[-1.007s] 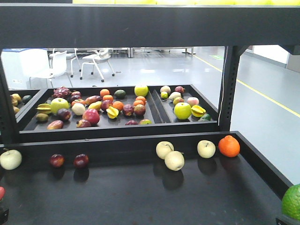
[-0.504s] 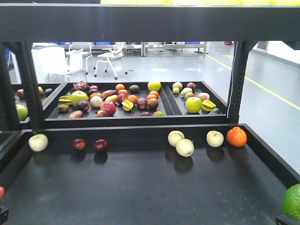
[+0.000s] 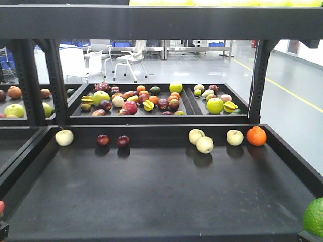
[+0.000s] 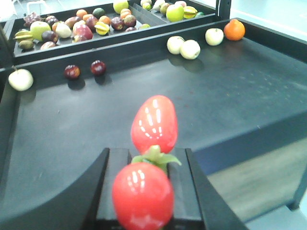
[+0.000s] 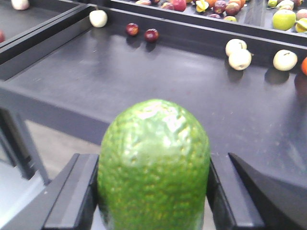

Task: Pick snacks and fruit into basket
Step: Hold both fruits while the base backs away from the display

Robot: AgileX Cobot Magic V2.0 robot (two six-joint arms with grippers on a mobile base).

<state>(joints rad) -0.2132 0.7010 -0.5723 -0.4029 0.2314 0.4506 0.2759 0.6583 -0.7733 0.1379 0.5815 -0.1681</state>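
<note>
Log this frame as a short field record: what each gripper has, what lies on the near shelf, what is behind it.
left gripper: shut on red fruit, a second red fruit above it
right gripper: shut on bumpy green fruit
near shelf: orange, four pale apples, two dark red fruits along the back wall
far tray: mixed fruit, divided compartments
basket: not in view
snacks: none visible

loose fruit (image 3: 204, 144) on near shelf (image 3: 161, 196), fruit tray (image 3: 161, 117) behind
</note>
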